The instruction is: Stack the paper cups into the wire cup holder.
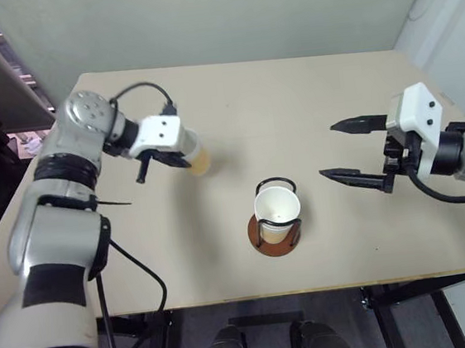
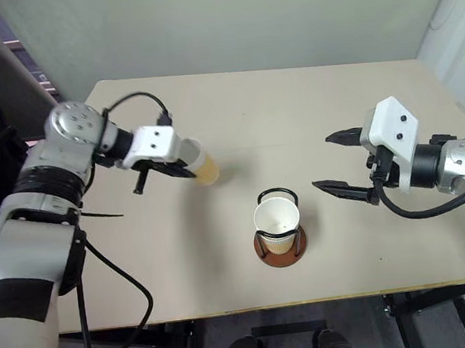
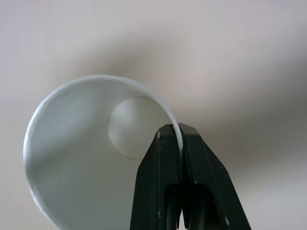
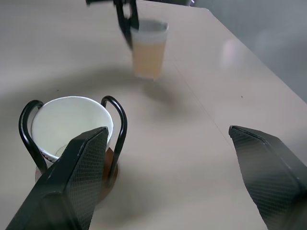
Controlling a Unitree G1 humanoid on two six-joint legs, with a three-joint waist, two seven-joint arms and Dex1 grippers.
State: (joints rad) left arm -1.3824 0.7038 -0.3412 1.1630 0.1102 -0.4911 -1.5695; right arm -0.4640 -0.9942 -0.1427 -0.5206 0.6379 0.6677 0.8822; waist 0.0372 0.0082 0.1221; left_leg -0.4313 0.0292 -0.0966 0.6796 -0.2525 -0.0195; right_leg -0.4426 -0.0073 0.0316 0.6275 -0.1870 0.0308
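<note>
Rim of a paper cup (image 1: 198,157) sits pinched in the left end effector (image 1: 174,160), above the table (image 1: 291,101).

A small tapered paper cup (image 1: 275,211), white inside, sits upright in the wire cup holder (image 1: 275,234), whose round reddish-brown base rests on the table with thin black wire loops rising beside the cup's rim. At about ten o'clock from the holder, well apart, a second paper cup (image 1: 197,157), white at the rim and tan-yellow lower down, is pinched by its rim, upright in the right wrist view with a shadow beneath it.
</note>
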